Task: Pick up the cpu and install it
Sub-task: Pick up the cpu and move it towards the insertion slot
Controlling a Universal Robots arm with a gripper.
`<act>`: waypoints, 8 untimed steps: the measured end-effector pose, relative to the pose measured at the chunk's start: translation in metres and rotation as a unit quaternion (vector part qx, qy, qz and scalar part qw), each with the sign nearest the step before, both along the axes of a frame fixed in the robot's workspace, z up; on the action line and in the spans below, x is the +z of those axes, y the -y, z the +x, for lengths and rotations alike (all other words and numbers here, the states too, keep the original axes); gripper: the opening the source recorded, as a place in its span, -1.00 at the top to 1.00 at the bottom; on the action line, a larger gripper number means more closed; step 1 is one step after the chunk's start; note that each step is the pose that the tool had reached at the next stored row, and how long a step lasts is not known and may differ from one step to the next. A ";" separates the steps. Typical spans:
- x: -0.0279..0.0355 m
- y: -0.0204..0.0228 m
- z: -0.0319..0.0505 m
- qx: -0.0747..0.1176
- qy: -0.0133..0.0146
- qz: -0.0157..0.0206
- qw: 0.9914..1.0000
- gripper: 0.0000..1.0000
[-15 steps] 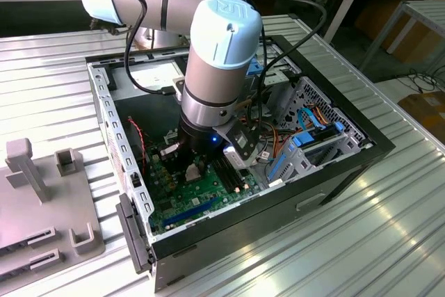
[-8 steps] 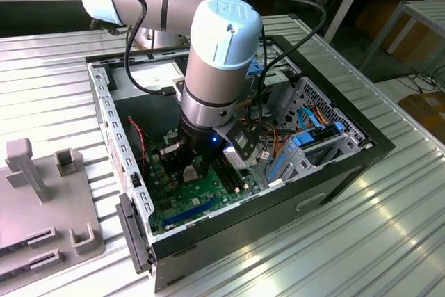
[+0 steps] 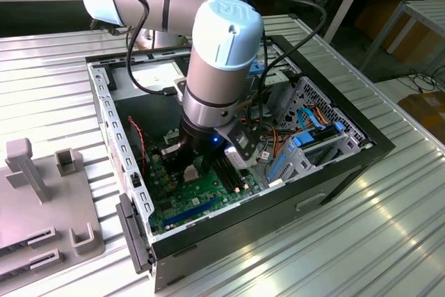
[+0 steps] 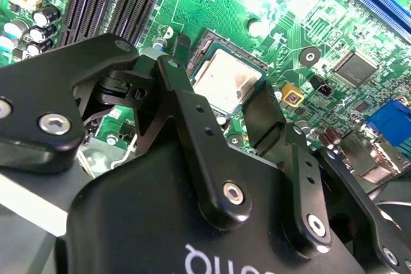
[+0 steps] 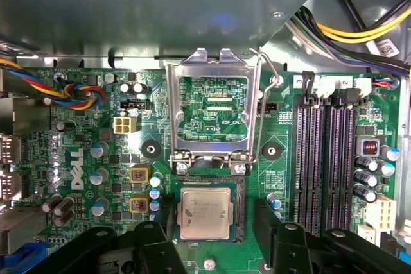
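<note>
Silver-grey, metal-topped square cpu (image 5: 204, 213) lies flat in its socket mid-way across the green motherboard (image 5: 282, 126) — black gripper (image 5: 215, 210) spread wide astride it, holding nothing. Light, stiff, likely fragile underneath — best pinched by opposite edges.

My tool (image 4: 223, 85) has matt black fingers (image 4: 192, 113); the cpu (image 5: 205, 213) has a dull, smudged silver metal top; the desk (image 3: 389, 241) is ribbed, shiny metal.

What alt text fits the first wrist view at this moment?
The cpu lies in its socket on the green motherboard, with the pincer open, one finger either side. The hinged socket frame stands open beyond it.
</note>
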State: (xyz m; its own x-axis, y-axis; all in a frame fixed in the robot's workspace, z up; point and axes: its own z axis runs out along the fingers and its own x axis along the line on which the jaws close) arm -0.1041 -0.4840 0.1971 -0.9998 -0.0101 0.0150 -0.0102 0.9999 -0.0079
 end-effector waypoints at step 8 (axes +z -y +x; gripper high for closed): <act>-0.0001 0.0000 0.0023 0.000 0.000 -0.001 1.000 -0.22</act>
